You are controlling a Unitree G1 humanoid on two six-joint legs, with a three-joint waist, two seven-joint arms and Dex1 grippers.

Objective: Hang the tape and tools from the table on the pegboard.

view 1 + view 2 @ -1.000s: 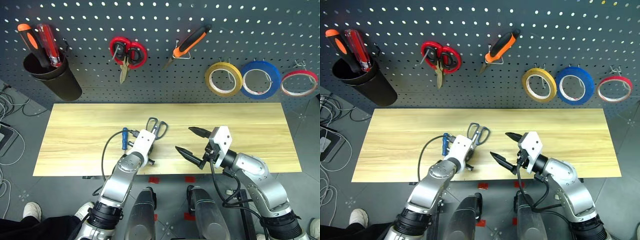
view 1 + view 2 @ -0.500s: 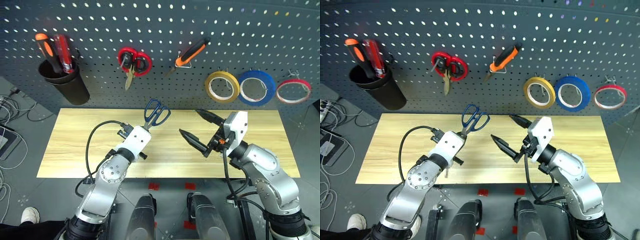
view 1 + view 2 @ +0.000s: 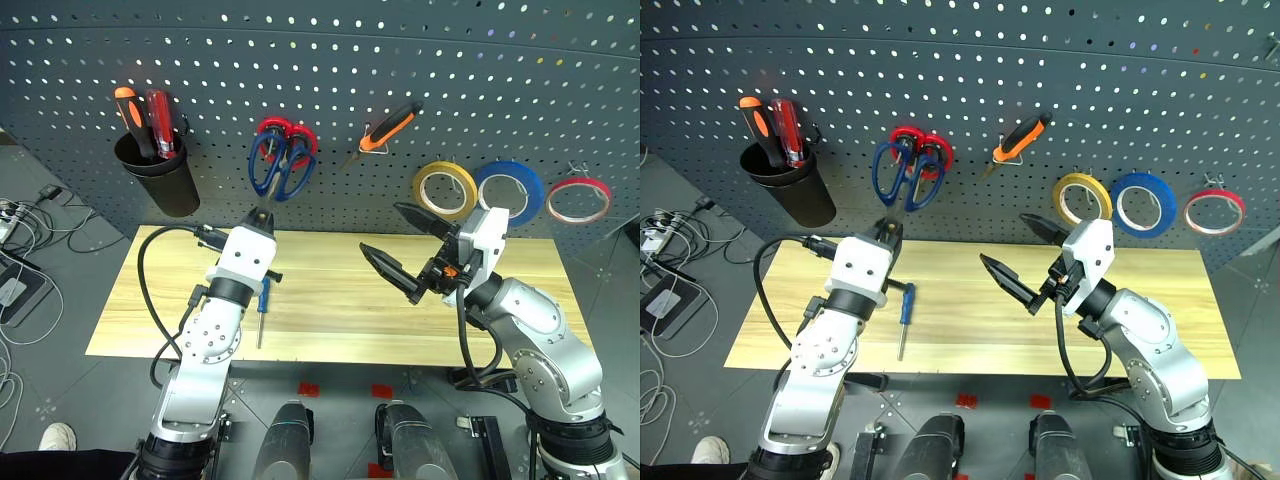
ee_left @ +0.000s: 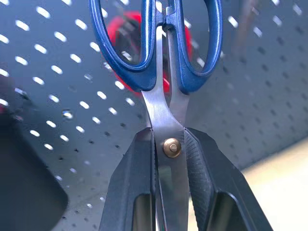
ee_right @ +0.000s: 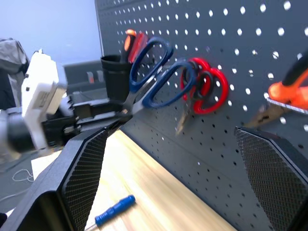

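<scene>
My left gripper is shut on the blades of the blue-handled scissors. It holds them handles-up against the pegboard, overlapping the red scissors there. The left wrist view shows the blades pinched between both fingers. The blue screwdriver lies on the table below that arm. The orange-and-black knife and the yellow tape hang on the pegboard. Right of centre, my right gripper is open and empty above the table.
A black cup holding orange and red screwdrivers hangs at the pegboard's left. Red scissors hang behind the blue ones. A blue tape roll and a thin red roll hang at the right. Cables lie on the floor at left.
My left gripper lifted the blue scissors off the table up to the pegboard in front of the red scissors, uncovering the screwdriver. The right gripper rose a little. The camera tilted upward.
</scene>
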